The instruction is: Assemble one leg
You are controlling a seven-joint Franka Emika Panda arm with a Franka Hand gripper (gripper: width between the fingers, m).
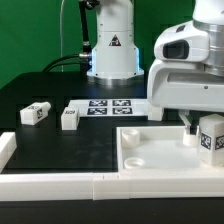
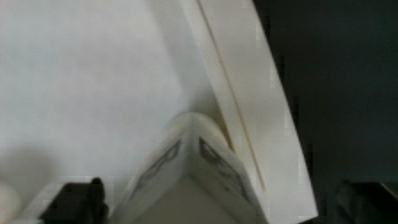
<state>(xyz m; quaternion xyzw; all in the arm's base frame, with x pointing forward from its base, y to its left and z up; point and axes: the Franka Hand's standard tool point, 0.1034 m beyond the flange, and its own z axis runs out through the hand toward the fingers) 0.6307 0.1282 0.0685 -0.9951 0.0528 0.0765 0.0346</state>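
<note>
While we are watching, the gripper [image 2: 205,205] is standing wide open, fingers [image 2: 75,200] flanking but not gripping the leg [image 1: 210,135] (upright on the panel [image 1: 150,150]).

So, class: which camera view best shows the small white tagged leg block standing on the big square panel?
The exterior view: the small white tagged leg block stands upright on the large flat white panel. The wrist view shows only its blurred top and two tagged sides close up.

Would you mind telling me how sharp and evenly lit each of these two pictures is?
Exterior view: bright, even light, the white square panel nearly washed out, the tagged white leg block fairly sharp. Wrist view: soft and blurred, the leg too close to focus, dark fingertips dim.
</note>
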